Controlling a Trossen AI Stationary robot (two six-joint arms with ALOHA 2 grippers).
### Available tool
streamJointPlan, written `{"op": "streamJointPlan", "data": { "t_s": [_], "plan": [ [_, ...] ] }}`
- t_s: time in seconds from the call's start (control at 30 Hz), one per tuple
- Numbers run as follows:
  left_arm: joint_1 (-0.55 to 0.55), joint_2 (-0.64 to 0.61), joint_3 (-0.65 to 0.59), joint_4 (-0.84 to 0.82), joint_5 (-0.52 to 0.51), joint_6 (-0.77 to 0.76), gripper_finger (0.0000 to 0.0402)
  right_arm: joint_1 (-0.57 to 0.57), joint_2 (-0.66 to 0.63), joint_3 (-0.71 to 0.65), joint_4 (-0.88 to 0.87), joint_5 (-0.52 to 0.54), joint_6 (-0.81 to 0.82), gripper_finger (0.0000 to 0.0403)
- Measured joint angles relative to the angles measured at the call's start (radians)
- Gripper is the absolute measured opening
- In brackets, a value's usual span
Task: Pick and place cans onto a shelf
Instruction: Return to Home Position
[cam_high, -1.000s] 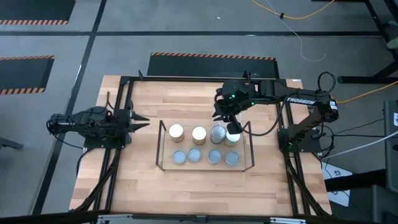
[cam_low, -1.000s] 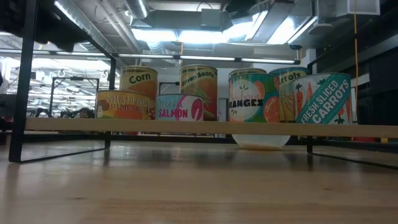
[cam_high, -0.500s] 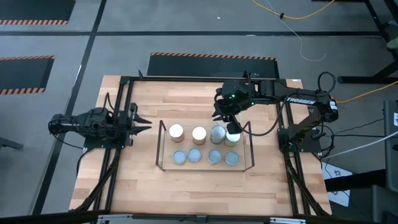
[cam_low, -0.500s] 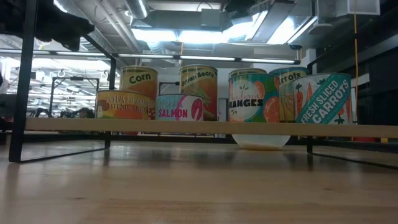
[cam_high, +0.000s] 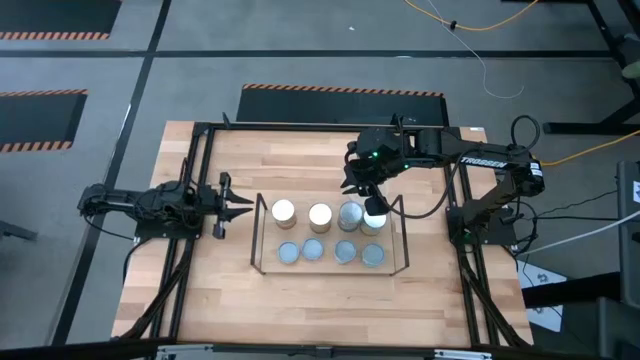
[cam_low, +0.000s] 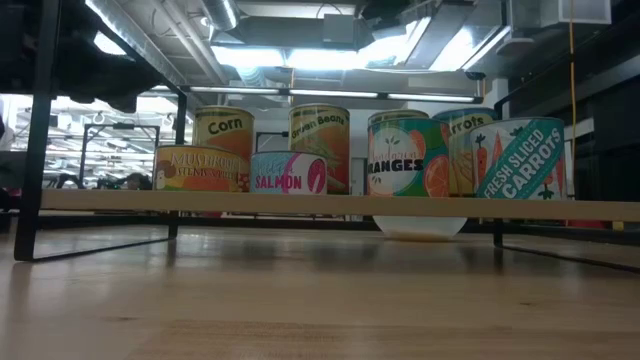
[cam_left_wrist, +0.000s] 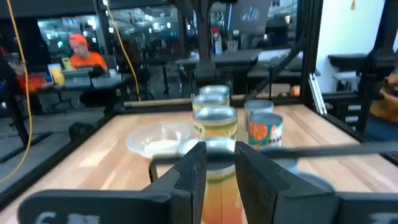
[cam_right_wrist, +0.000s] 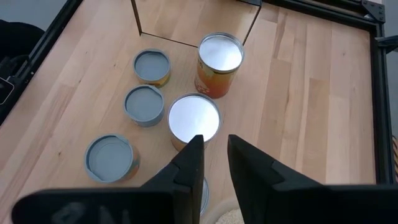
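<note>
Eight cans stand in two rows inside the shelf, a low rack of thin black rods at the table's middle. The taller back row includes Corn; the lower front row includes Salmon. My left gripper is open and empty, level just off the shelf's left end, pointing at the cans. My right gripper is open and empty above the back row's right end, pointing down over a can top.
A clear round dish sits on the table behind the cans; it also shows in the left wrist view. A black frame edges the table. Bare wood lies in front of the shelf. A person sits beyond the table.
My left gripper has gone toward the table's right edge, up to the shelf's left end, sinking a little. In the low view its dark shape has come lower at the upper left. My right gripper and the cans have kept still.
</note>
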Motion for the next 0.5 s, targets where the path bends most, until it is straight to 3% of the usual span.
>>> {"op": "streamJointPlan", "data": {
  "t_s": [0.27, 0.4, 0.5],
  "plan": [
    [0.0, 0.0, 0.0, -0.012, -0.003, -0.005, 0.0078, 0.0, 0.0, 0.0, 0.002, 0.0, 0.001, 0.0078],
    [0.0, 0.0, 0.0, -0.013, -0.003, -0.005, 0.0078, 0.0, -0.001, 0.0, -0.016, -0.005, 0.087, 0.0078],
    [0.0, 0.0, 0.0, -0.013, -0.003, -0.005, 0.0078, -0.001, -0.02, 0.0, -0.039, -0.098, 0.11, 0.0078]
  ]
}}
